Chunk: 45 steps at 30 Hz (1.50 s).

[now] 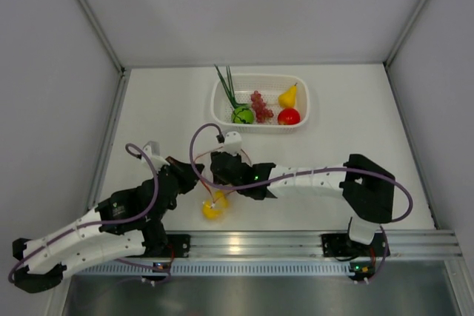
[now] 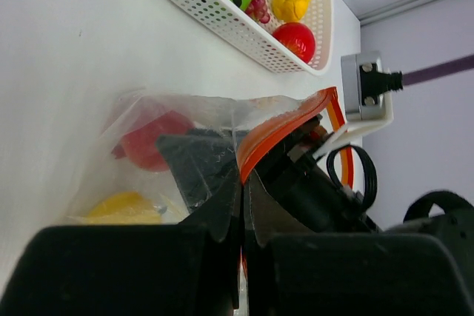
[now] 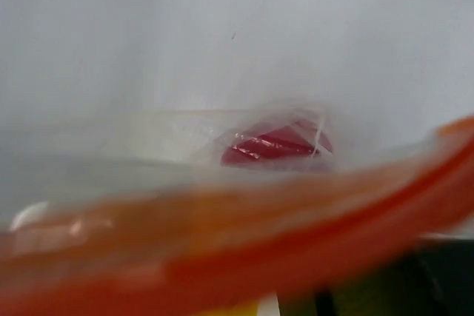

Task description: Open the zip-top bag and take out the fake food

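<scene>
While the left gripper point(image 2: 243, 192) clamps the zip-top bag point(image 2: 137, 112), the right gripper point(image 1: 216, 181) gapes partly open

The top external view looks steeply down from above and behind the arm bases. It takes in the whole surface point(image 1: 163, 101) out to the white perforated basket point(image 1: 259, 76). The left wrist view sits behind the left claw point(image 2: 243, 197) and faces across the surface to that same basket. The right wrist view is pressed close to the zip-top bag point(image 3: 222, 257) and is blurred. Both wrist views share the red fake food point(image 3: 274, 146) inside it.
</scene>
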Tool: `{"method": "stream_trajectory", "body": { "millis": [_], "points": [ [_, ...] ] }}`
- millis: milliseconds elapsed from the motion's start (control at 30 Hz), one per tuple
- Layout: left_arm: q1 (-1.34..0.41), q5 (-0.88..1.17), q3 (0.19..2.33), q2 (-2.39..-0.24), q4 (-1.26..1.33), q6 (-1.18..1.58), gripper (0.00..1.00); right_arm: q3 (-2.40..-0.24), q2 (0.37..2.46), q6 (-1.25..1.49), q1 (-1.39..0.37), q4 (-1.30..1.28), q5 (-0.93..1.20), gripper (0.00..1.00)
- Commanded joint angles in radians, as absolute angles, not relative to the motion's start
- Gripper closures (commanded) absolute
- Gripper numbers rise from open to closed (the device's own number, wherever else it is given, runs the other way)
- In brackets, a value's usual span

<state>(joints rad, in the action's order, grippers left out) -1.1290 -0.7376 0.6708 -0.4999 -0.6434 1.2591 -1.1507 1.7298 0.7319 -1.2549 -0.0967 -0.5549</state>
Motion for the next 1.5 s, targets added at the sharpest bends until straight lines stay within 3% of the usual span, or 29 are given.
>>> {"method": "stream_trajectory", "body": {
  "millis": [0,300,467,700,900,1033,1100,1467],
  "points": [
    [-1.134,-0.724,0.669,-0.502,-0.617,1.238,1.0,-1.164,1.753,0.684,-1.195,-0.061,-0.565,0.55],
    [-1.134,-0.715,0.67,-0.502,-0.62,1.203,1.0,-1.242,1.847,0.607,-1.151,-0.126,-0.522,0.49],
    [-1.132,-0.71,0.666,-0.502,-0.618,1.195,1.0,-1.281,1.897,0.586,-1.144,-0.135,-0.466,0.29],
    [-1.132,-0.699,0.66,-0.499,-0.618,1.175,1.0,-1.35,1.986,0.572,-1.126,-0.159,-0.413,0.18],
    [-1.132,-0.698,0.655,-0.488,-0.621,1.155,1.0,-1.377,2.031,0.56,-1.103,-0.158,-0.39,0.17],
    [-1.132,-0.703,0.653,-0.483,-0.62,1.149,1.0,-1.353,1.996,0.557,-1.1,-0.14,-0.39,0.34],
    [-1.132,-0.706,0.653,-0.483,-0.621,1.144,1.0,-1.338,1.967,0.551,-1.103,-0.13,-0.39,0.37],
    [-1.132,-0.709,0.713,-0.537,-0.62,1.071,1.0,-1.304,1.753,0.5,-1.17,-0.221,-0.434,0.37]
  ]
}}
